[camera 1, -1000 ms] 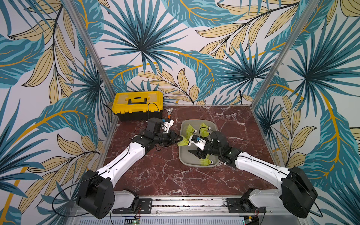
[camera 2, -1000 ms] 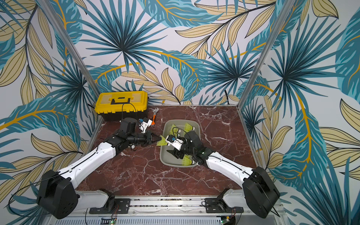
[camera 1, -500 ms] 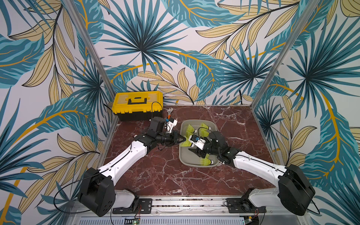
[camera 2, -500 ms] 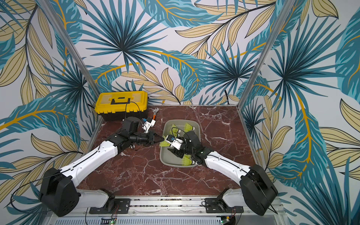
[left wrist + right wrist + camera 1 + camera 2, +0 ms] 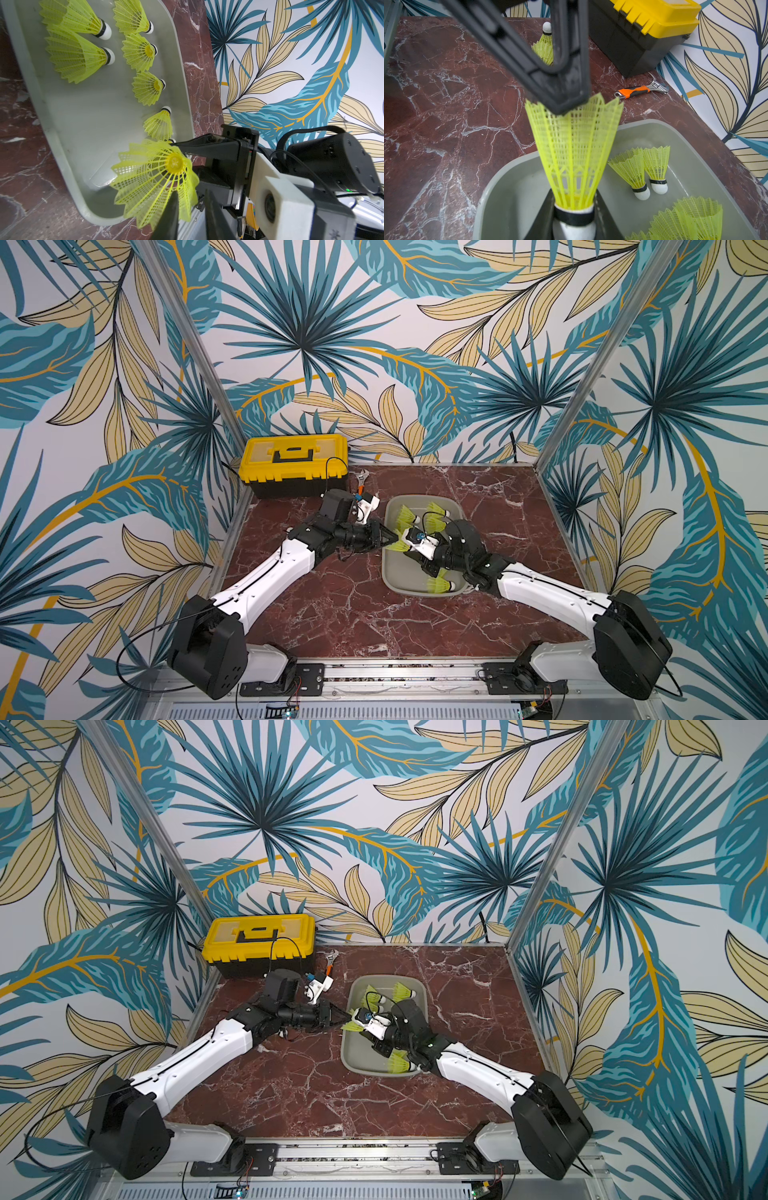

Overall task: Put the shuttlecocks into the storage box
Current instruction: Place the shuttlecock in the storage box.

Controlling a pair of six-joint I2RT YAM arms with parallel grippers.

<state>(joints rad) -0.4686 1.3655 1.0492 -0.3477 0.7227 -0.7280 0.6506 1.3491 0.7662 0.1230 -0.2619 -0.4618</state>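
Right wrist view and both top views agree on a handover in mid-air. Biggest first: the red marble table carries the yellow-lidded toolbox at its far left corner. The grey storage box sits right of centre, with at least 6 shuttlecocks lying on its floor.

Over the box's left rim the 2 arms meet on 1 held shuttlecock. The right gripper is clamped on its white tip and black band. The tip end hangs inside the box's outline and the skirt reaches out past the rim. The left gripper sits at the skirt's open end. Its jaws are a little apart with the skirt's edge in the gap, loose rather than pinching as far as the left wrist view shows.

My reading: the step in hand is passing this shuttlecock from left arm to right arm at the box. Next, the left gripper needs to back straight off the skirt without dragging it. Then the right one must lower and part its jaws over the box.

1 stray shuttlecock rests on the table near the toolbox (the orange-handled wrench close by is no part of the job), so a further pick looks due.
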